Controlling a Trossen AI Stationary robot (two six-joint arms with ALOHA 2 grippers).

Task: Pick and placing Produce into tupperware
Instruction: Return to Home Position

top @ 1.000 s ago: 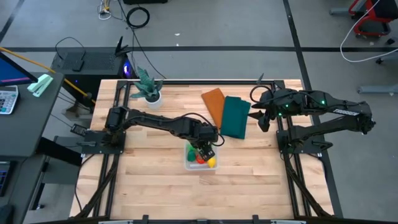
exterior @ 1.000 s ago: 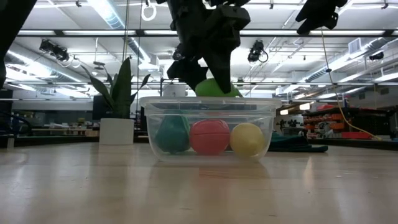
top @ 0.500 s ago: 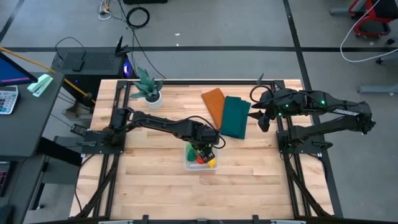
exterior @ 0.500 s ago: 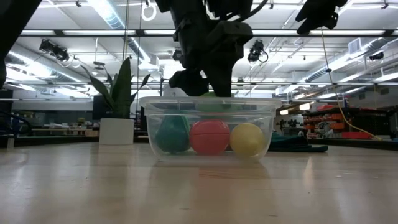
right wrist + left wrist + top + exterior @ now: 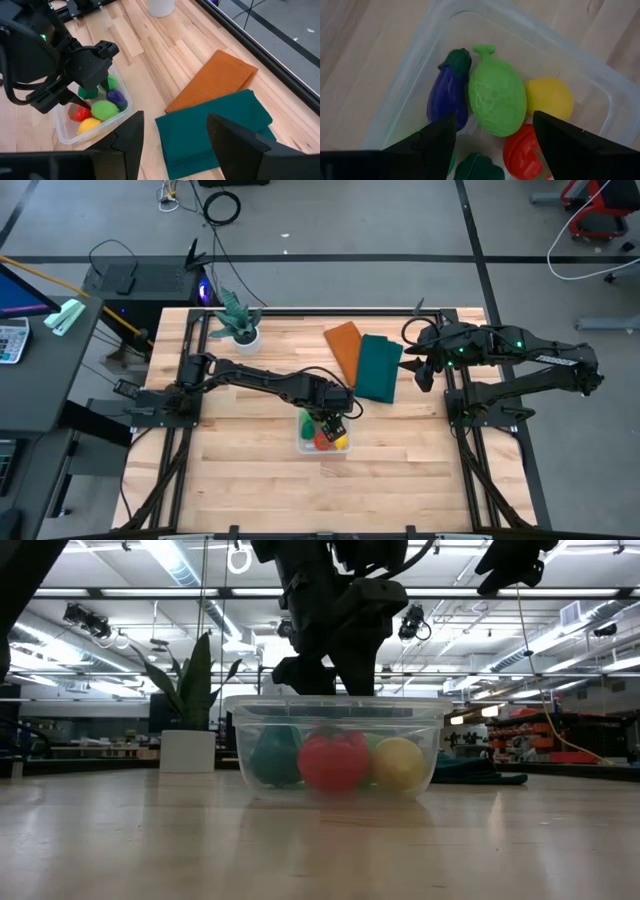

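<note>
The light green melon (image 5: 496,97) that hung between the left arm's fingers above the rim a second ago now lies inside the tupperware (image 5: 303,442). In the low view the red piece (image 5: 333,761) has shifted a little toward the dark green piece (image 5: 277,756) and shows blurred.

The melon lies between the purple eggplant (image 5: 448,90) and the yellow piece (image 5: 549,97), touching both, with the red piece against one end of it and the dark green piece just beside the eggplant. All six pieces of produce are in the container.

In the high view the tupperware sits on the table (image 5: 250,470) a little toward 6 o'clock from its middle. The yellow piece fills the container's 4 o'clock corner.

The left gripper (image 5: 493,116) hangs straight over the container, just above its rim, with its fingers spread wide and nothing between them. The melon is clear of both.

From the container, the dark green cloth (image 5: 379,367) lies at 1 o'clock and the orange cloth (image 5: 345,345) at 12 o'clock, the green one overlapping the orange one's edge. The potted plant (image 5: 238,320) stands at 11 o'clock, near the table's far edge.

The right gripper (image 5: 172,130) waits at 2 o'clock, well apart, raised over the table's edge beside the green cloth, with its fingers apart and empty.
</note>
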